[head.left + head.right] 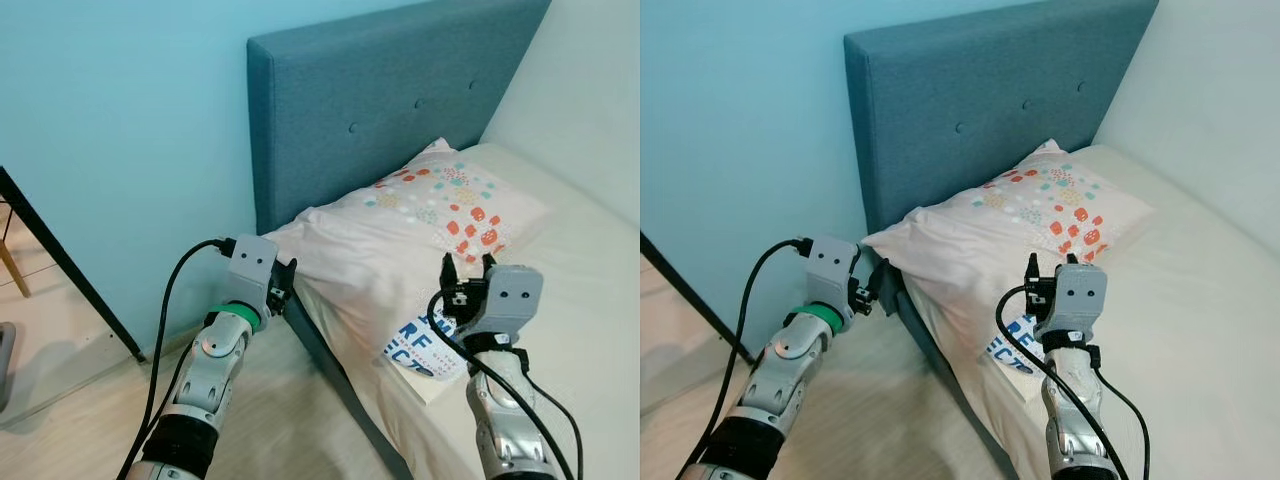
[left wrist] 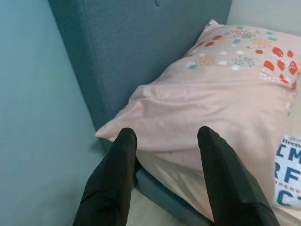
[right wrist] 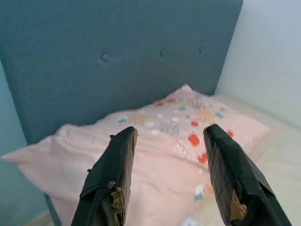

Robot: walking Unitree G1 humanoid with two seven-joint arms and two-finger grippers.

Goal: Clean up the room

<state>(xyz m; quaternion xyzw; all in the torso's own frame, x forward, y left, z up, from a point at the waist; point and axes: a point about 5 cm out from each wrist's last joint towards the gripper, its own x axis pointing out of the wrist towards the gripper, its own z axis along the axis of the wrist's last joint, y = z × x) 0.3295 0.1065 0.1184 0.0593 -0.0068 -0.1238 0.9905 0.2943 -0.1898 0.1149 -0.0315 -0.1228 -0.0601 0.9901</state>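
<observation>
The left gripper point(image 2: 167, 136) hangs with its two black fingers point(image 2: 113, 179) spread apart and nothing between them, just off the near corner of the pillow point(image 1: 400, 235), beside the edge of the bed point(image 1: 560, 300). The right gripper point(image 3: 169, 136) is likewise spread wide and empty, raised above the bed with its fingers point(image 3: 115, 172) aimed at the pillow and the headboard point(image 1: 390, 90) behind it.

The pillow, pale pink with a scatter of red, teal and orange dots at its far end, lies at the head of the bed, its long side against the blue-grey buttoned headboard and its near corner jutting past the mattress edge. A book point(image 1: 425, 345) with a white cover and large blue letters lies flat on the bed just in front of the pillow, close below the right gripper's wrist.

Both silver arms reach forward from the bottom of the head views, each trailing a black cable point(image 1: 165, 320); the left arm wears a green ring point(image 1: 240, 315) below its wrist. The bed stands in a corner, with a light blue wall point(image 1: 120, 130) to the left and a white wall point(image 1: 600, 80) to the right. A dark slanting frame edge crosses the wall at far left, above a pale wood floor point(image 1: 280, 410).
</observation>
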